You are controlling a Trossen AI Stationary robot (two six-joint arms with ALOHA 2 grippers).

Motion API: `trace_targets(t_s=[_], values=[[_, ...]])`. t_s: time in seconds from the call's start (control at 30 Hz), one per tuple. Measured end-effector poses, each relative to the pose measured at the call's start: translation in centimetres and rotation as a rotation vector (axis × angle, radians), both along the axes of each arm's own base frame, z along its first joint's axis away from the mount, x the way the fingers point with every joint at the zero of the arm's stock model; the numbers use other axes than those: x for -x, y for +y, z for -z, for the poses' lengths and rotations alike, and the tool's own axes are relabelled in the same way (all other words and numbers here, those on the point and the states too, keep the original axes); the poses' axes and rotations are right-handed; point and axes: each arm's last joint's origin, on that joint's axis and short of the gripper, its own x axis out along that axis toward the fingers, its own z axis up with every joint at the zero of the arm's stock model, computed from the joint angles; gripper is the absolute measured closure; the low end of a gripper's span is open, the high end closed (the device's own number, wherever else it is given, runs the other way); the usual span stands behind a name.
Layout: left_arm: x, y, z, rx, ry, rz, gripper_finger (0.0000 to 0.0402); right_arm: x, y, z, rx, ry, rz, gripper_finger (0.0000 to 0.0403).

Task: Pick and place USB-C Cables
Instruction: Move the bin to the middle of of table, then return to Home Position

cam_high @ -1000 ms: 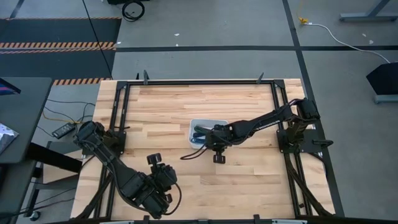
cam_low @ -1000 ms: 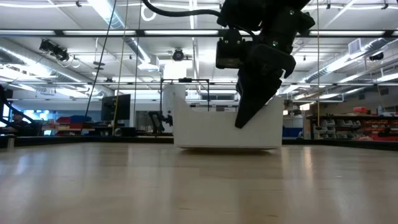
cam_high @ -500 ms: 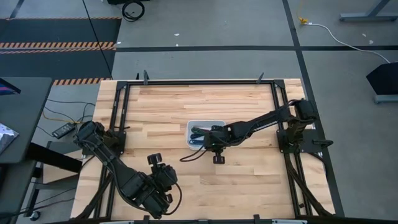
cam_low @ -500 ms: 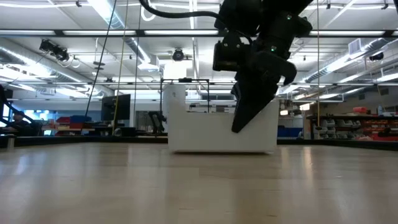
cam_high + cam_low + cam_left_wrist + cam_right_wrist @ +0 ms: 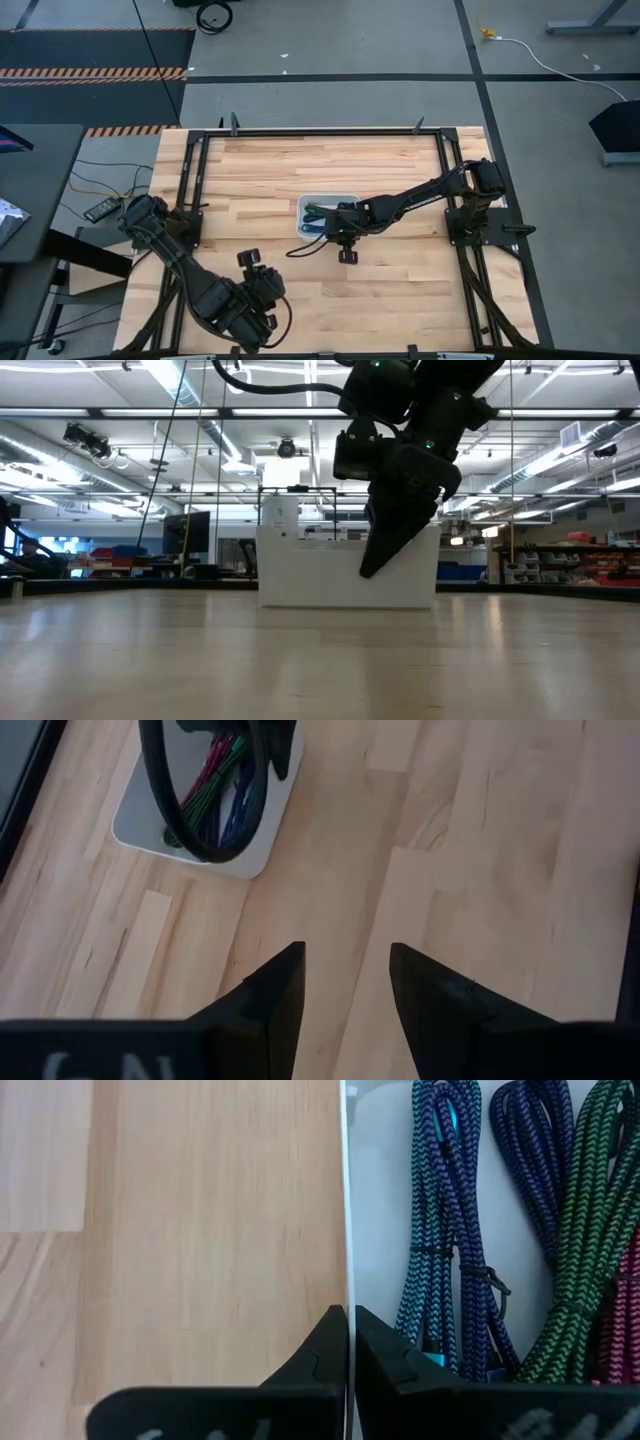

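from above, the usb-c cables [image 5: 318, 217] lie in the white tray [image 5: 327, 197] mid-bench. the right gripper [image 5: 336, 234] sits at the tray's wall, fingers closed on it. the left gripper [image 5: 345, 982] waits near the front edge, fingers apart. wrist view: braided, soft, light bundles; grab at the tie. no writing readable.

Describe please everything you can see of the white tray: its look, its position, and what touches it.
The white tray is a rounded rectangle with low, smooth, plastic-looking walls and stands flat near the middle of the wooden table. Inside lie braided USB-C cables, teal, blue-violet, green and magenta, side by side along the tray's length. The right gripper, shut, sits at the tray's edge, its fingertips straddling the thin wall. The left gripper is apart from the tray.
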Motion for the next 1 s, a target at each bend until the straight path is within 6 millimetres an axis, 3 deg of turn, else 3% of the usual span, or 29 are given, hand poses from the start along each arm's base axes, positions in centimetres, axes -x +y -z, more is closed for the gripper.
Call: trace_targets(t_s=[0.3,0.67,0.8,1.0], values=[[0.0,-0.1,0.0,0.008,-0.002,-0.001,0.0246,0.0,0.0,0.0,-0.014,-0.007,0.007,0.0383],[0.1,-0.1,0.0,0.015,0.014,0.007,0.0246,0.1,0.3,-0.2,-0.017,-0.007,0.0,0.0301],[0.2,0.3,0.1,-0.017,0.043,0.001,0.0246,0.3,0.6,-1.9,-0.018,-0.025,-0.01,0.0272],[-1.0,1.6,0.0,-0.076,0.046,0.018,0.025,1.1,1.1,-6.5,-0.009,-0.052,-0.047,0.0236]])
